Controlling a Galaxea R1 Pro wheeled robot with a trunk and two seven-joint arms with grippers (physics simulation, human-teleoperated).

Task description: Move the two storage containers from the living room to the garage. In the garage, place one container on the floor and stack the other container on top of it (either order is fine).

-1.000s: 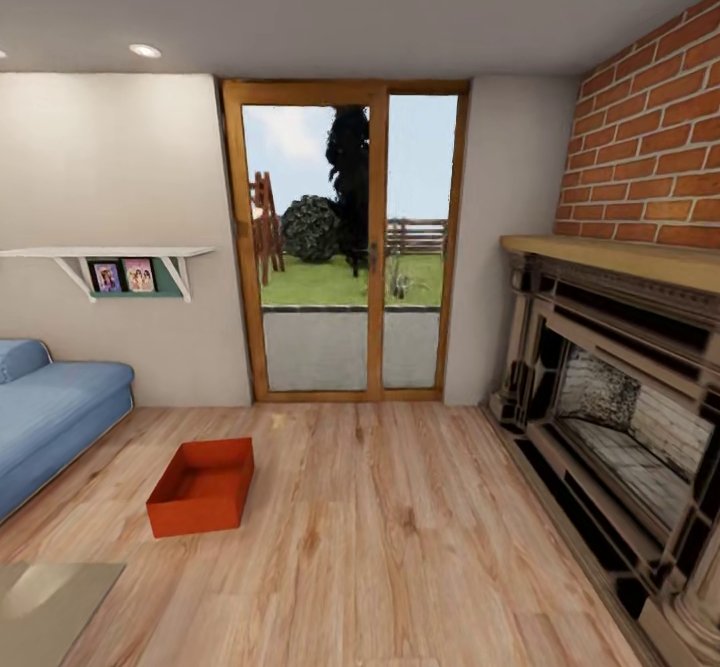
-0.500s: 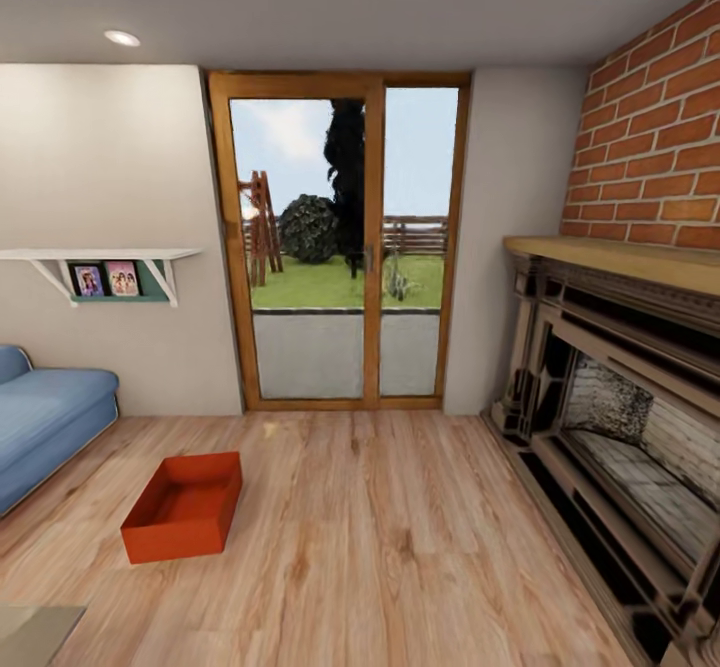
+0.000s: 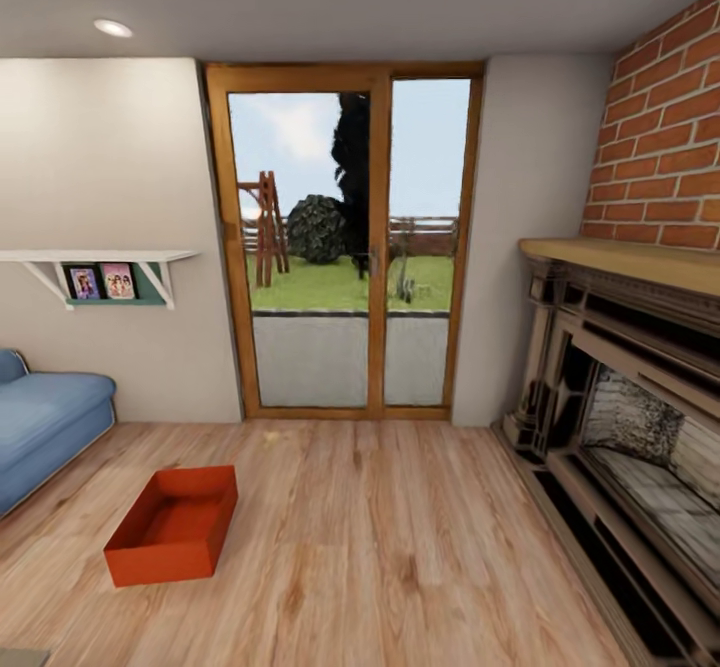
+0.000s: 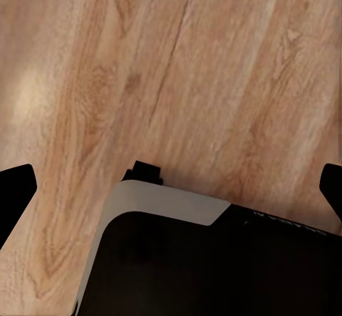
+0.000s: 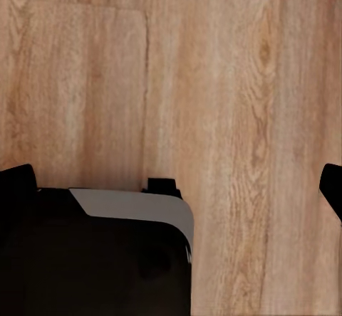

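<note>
You were on the approach in the living room, one storage container (image 3: 173, 524) lying on the plank floor (image 3: 400, 547) near the sofa (image 3: 45, 427), both grippers spread wide and empty, so next you needed to close in and lower an arm.

Beige walls (image 3: 110, 167), glass doors (image 3: 345, 247), plank floor (image 3: 400, 537), perhaps daylight.

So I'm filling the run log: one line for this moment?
room: living room | storage container: empty, on wood floor, left of centre | glass doors: ahead | jaws: both open, empty
</note>
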